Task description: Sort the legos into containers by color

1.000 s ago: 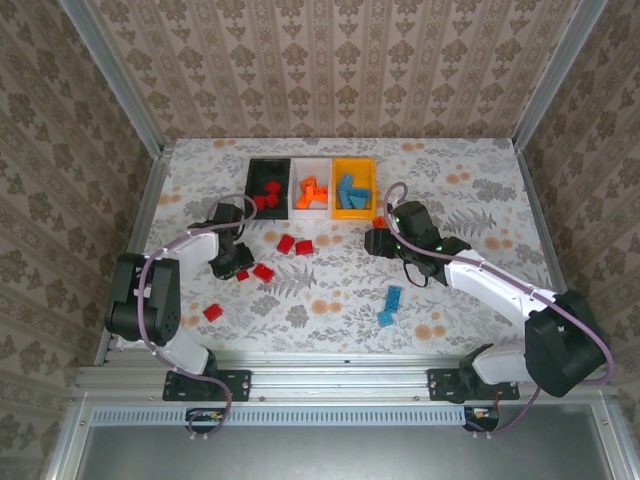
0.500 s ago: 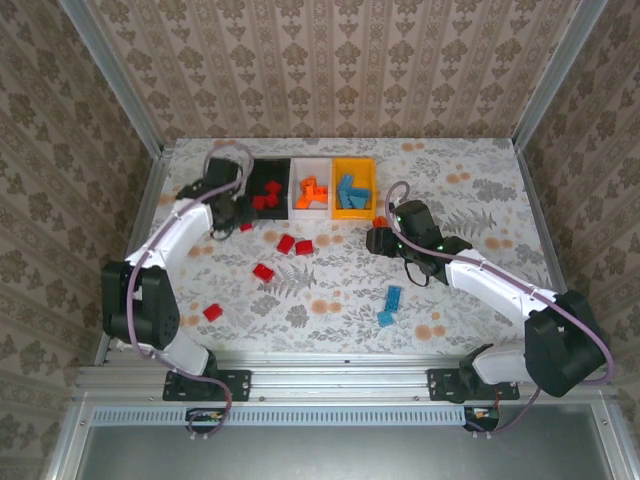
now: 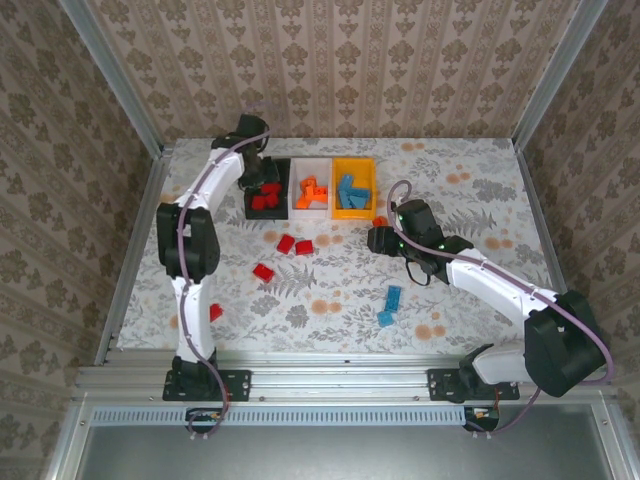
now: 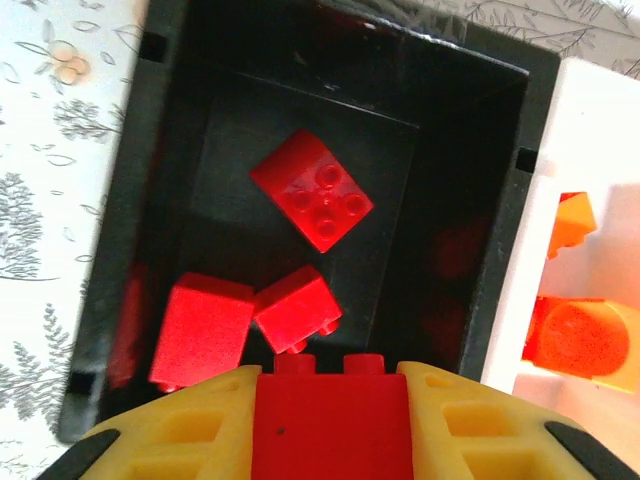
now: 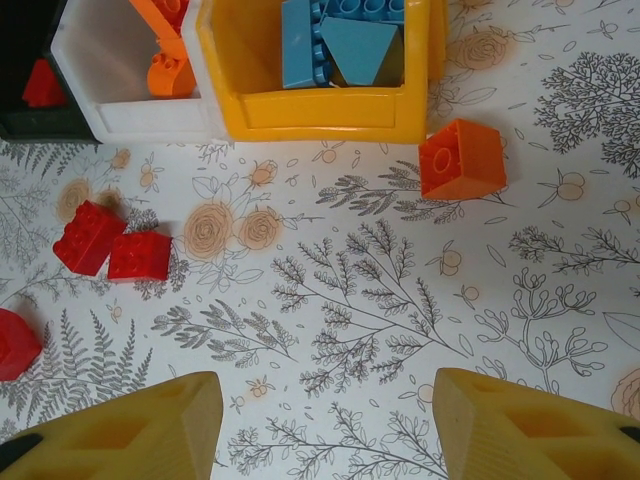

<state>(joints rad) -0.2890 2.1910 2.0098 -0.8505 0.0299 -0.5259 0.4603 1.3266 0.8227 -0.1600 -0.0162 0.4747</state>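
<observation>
My left gripper [image 4: 333,388] is shut on a red brick [image 4: 335,420] and hangs over the black bin [image 4: 150,200], which holds three red bricks [image 4: 312,190]. From above, the left gripper [image 3: 260,178] sits over that black bin [image 3: 250,207]. My right gripper [image 5: 328,400] is open above bare table, and from above the right gripper [image 3: 378,240] is just in front of the orange-yellow bin [image 3: 352,213]. An orange brick [image 5: 462,160] lies beside that bin, which holds blue bricks [image 5: 345,40]. The white bin [image 3: 296,210] holds orange bricks.
Loose red bricks [image 3: 286,243] [image 3: 263,271] [image 3: 213,312] lie on the left half of the table. Two blue bricks [image 3: 393,296] [image 3: 385,318] lie in front of the right arm. Metal frame rails border the table on both sides.
The left arm has swung from the loose red bricks up to the black bin, carrying a red brick. The right arm has stayed in place.
</observation>
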